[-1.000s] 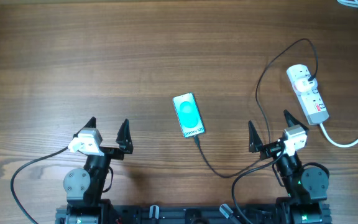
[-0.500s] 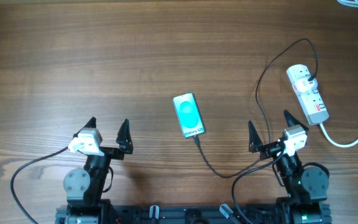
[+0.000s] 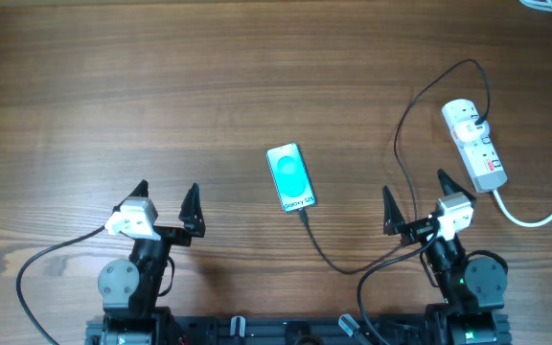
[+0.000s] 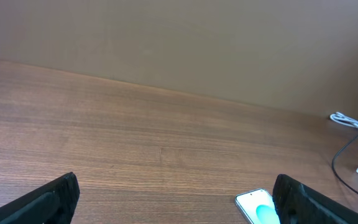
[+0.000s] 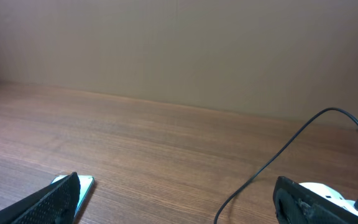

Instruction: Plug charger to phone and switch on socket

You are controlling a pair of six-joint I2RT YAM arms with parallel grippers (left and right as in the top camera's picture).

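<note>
My wooden tabletop (image 3: 161, 96) carries the phone (image 3: 290, 177), lying flat and screen up around its middle. The charger (image 3: 397, 144), a thin black cable, meets the phone's near end, loops toward the near edge, then reaches the socket (image 3: 474, 144) by the right edge. A white cord (image 3: 544, 218) trails along that edge.

phone (image 3: 289, 176) flat, screen lit (teal) | charger (image 3: 397, 144) tip at phone | socket (image 3: 474, 144) far right
</note>
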